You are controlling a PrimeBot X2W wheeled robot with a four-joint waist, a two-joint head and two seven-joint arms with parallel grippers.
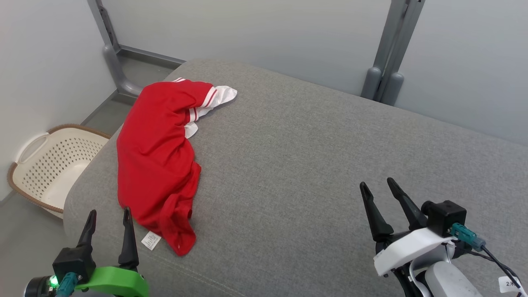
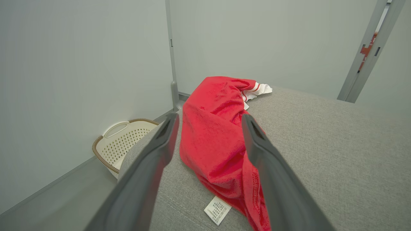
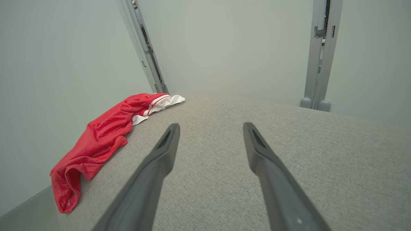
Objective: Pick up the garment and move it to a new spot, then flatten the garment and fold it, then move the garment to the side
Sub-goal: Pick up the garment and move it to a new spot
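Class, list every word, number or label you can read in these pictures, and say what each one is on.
"2": white tag at the head view's lower right; the rest is unreadable.
Care label on the red garment: print too small to read.

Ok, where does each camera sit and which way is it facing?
Head view: on the head, facing forward and down at red garment on grey cushion; left end effector and right end effector, both open.
Left wrist view: left arm, along its fingers toward garment and basket.
Right wrist view: right arm, along its fingers over bare cushion.
Shared: all three see the garment.
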